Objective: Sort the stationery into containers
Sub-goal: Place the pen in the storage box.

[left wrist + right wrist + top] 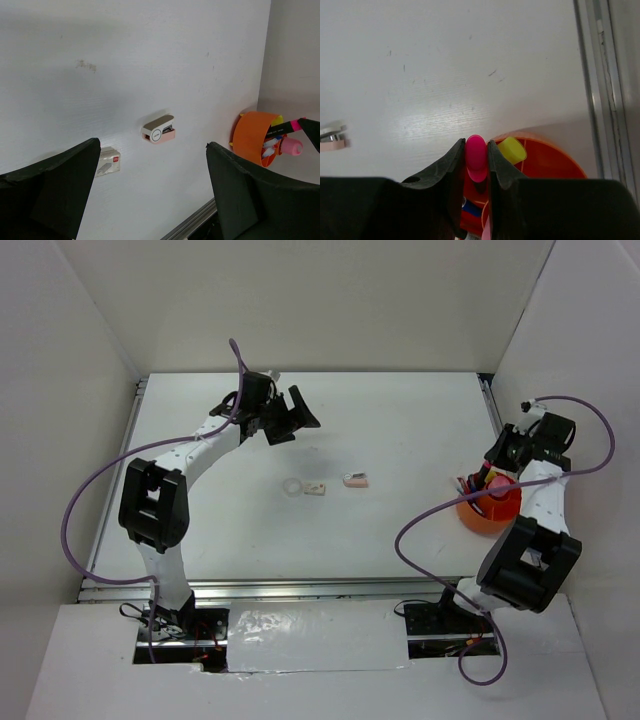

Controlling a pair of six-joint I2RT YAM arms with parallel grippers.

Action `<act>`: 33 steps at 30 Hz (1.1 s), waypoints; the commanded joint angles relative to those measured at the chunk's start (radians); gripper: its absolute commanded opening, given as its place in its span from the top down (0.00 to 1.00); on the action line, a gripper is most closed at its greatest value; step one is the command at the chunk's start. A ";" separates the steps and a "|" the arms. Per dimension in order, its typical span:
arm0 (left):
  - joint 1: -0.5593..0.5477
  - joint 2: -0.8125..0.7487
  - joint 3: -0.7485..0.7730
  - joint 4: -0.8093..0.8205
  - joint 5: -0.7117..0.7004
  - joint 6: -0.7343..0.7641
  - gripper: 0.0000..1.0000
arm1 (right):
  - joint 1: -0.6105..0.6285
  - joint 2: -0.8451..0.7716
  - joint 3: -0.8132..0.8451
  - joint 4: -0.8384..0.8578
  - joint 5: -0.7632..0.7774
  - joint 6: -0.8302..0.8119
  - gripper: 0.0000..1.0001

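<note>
A: Left tool (pixel 290 420) is noted spread wide, nothing held, raised over the far middle of the table (pixel 400 420). Tape ring (pixel 293 487), whitish eraser (pixel 316 489) and pinkish mini stapler are found loose mid-table, well apart from the orange cup (pixel 480 522).

B: Risk?

A: The ring could be nudged aside if approached off-centre. At right, a pink-capped highlighter (pixel 476 160) is pinched by the right tool (pixel 476 145) over the cup's rim. Released there, it may be tipped out, or the crowded cup knocked over.

B: Surface, room?

A: Table is recorded as white, matte and faintly scuffed. White panels (pixel 320 300) are set on three sides, with a metal rail (pixel 300 590) along the near edge.
</note>
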 commanded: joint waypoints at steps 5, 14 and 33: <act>0.006 0.003 0.037 0.014 0.020 -0.006 0.01 | 0.029 0.062 0.134 -0.164 -0.067 -0.148 0.99; -0.001 0.002 0.044 0.008 0.012 -0.002 0.01 | 0.058 0.017 0.140 -0.235 -0.041 -0.337 0.93; -0.015 -0.017 0.046 -0.013 -0.009 0.018 0.01 | 0.064 -0.069 0.108 -0.359 -0.028 -0.541 0.67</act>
